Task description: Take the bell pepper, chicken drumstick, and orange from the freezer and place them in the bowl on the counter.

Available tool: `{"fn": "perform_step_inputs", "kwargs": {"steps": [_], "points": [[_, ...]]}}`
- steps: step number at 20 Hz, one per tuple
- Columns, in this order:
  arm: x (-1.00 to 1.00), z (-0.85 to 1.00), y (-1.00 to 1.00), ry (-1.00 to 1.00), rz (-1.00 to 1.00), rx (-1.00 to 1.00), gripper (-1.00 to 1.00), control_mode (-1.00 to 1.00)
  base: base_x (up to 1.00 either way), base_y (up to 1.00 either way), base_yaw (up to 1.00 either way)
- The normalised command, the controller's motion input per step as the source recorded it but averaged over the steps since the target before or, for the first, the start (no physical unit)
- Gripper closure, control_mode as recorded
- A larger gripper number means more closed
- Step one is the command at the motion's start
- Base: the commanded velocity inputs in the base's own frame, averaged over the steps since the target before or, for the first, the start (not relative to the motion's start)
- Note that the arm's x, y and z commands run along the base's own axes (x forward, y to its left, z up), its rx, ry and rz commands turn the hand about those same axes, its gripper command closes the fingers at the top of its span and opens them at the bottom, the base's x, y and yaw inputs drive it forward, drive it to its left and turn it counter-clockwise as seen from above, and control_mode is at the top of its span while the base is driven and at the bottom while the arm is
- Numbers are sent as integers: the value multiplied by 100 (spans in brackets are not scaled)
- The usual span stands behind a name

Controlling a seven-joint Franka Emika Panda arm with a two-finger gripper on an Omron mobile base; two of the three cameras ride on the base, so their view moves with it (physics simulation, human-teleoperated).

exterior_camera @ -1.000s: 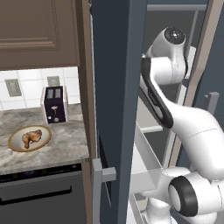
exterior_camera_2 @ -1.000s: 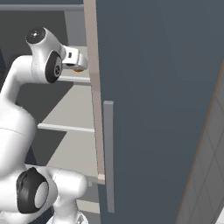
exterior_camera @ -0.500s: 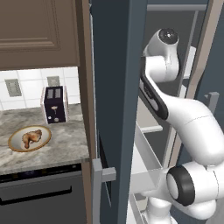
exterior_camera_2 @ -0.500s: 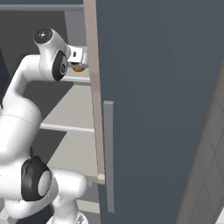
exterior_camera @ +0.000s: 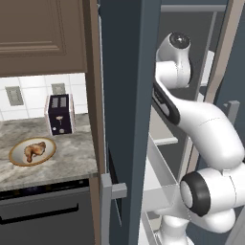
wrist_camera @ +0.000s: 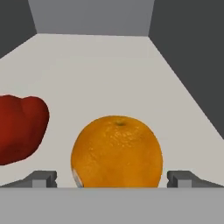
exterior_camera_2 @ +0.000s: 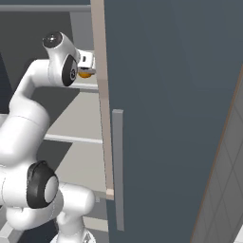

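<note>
On the pale freezer shelf (wrist_camera: 109,65) the round orange (wrist_camera: 116,151) lies just ahead of my gripper (wrist_camera: 113,178). The gripper is open, one fingertip (wrist_camera: 43,178) on each side of the fruit, with small gaps showing. The glossy red bell pepper (wrist_camera: 19,127) rests to the orange's left on the same shelf. In the right base view my hand (exterior_camera_2: 87,61) reaches into the freezer over the orange (exterior_camera_2: 85,74). The chicken drumstick (exterior_camera: 33,150) lies in the beige bowl (exterior_camera: 12,155) on the counter (exterior_camera: 69,155).
The freezer's dark open door (exterior_camera: 122,95) stands between the counter and my arm, and its other door (exterior_camera_2: 175,118) covers the right. A dark toaster (exterior_camera: 60,115) stands behind the bowl. A clear drawer (exterior_camera: 160,186) juts out low in the freezer.
My arm has reached deeper into the freezer, bringing the hand up to the orange. The bowl and drumstick have not moved.
</note>
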Motion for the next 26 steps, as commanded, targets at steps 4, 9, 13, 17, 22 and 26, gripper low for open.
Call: {"fn": "perform_step_inputs", "kwargs": {"steps": [4, 9, 13, 17, 22, 26], "points": [[16, -9, 0, 0, 0, 0, -100, -100, 0, 0, 0], [12, -4, 0, 0, 0, 0, -100, -100, 0, 0, 0], [8, -11, 0, 0, 0, 0, 100, -100, 0, 0, 0], [9, -6, 0, 0, 0, 0, 100, -100, 0, 0, 0], [1, 0, 0, -1, 0, 0, 100, -100, 0, 0, 0], [0, 0, 0, -1, 0, 0, 100, -100, 0, 0, 0]]}}
